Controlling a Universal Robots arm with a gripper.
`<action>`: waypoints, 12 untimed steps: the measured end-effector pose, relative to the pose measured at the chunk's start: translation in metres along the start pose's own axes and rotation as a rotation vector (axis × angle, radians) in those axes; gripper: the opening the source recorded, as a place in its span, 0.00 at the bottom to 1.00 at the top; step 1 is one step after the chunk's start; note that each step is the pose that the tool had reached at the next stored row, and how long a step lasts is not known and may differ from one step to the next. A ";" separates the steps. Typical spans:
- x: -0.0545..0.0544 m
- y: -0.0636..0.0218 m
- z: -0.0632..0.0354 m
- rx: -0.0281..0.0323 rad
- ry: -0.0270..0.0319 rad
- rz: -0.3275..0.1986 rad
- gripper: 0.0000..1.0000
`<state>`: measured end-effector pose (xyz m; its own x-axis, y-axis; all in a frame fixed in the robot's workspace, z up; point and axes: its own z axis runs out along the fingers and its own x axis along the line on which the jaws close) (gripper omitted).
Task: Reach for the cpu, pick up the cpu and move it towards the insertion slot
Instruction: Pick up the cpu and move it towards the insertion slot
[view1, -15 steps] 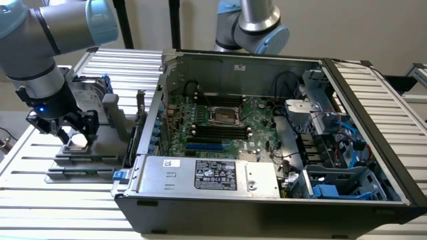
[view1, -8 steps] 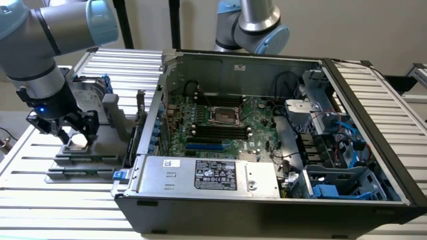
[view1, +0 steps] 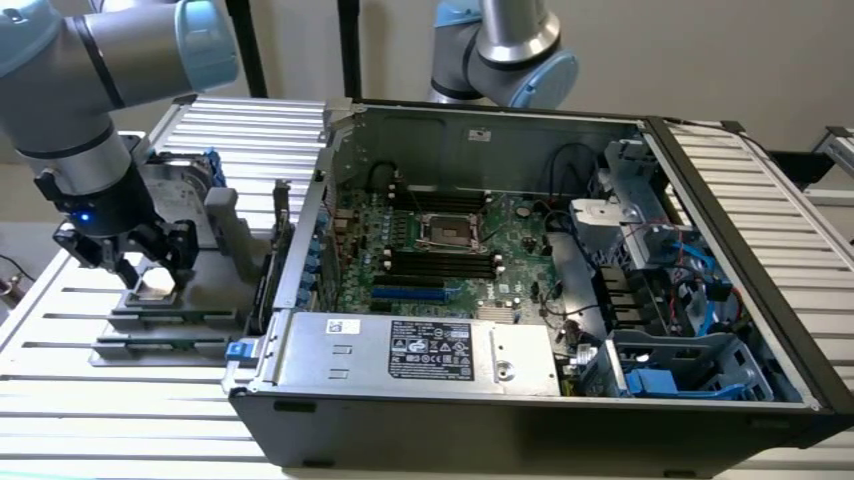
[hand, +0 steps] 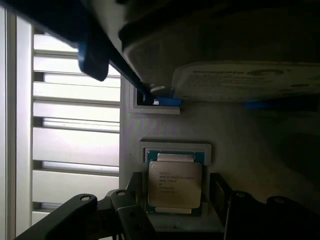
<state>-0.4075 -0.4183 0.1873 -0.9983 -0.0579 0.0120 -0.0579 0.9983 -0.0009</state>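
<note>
The cpu (view1: 154, 284) is a small square chip with a silver-grey top, lying flat in a grey holder on the exterior view's left, outside the computer case. In the wrist view the cpu (hand: 175, 184) shows printed text and a green rim. My gripper (view1: 140, 262) hangs right over it, open, with one dark finger on each side of the chip and small gaps between; the gripper (hand: 177, 212) straddles it in the wrist view too. The insertion slot (view1: 451, 230) is a shiny-framed square socket on the green motherboard inside the case, well off to the exterior view's right of the gripper.
The grey holder block (view1: 174, 315) sits on a slatted white table (view1: 80, 400). A silver hard drive (hand: 245, 82) with blue brackets stands just behind the cpu. The open case wall (view1: 287, 250) rises between holder and motherboard. A power supply (view1: 414, 350) and a second arm (view1: 507, 50) are nearby.
</note>
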 end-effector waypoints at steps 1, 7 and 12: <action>0.000 0.0000 0.0000 0.0003 0.0002 0.000 0.65; 0.000 0.0002 0.0002 0.0010 0.0003 0.000 0.65; 0.000 0.0002 0.0003 0.0012 0.0003 0.000 0.56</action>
<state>-0.4076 -0.4181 0.1870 -0.9983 -0.0577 0.0123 -0.0577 0.9983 -0.0021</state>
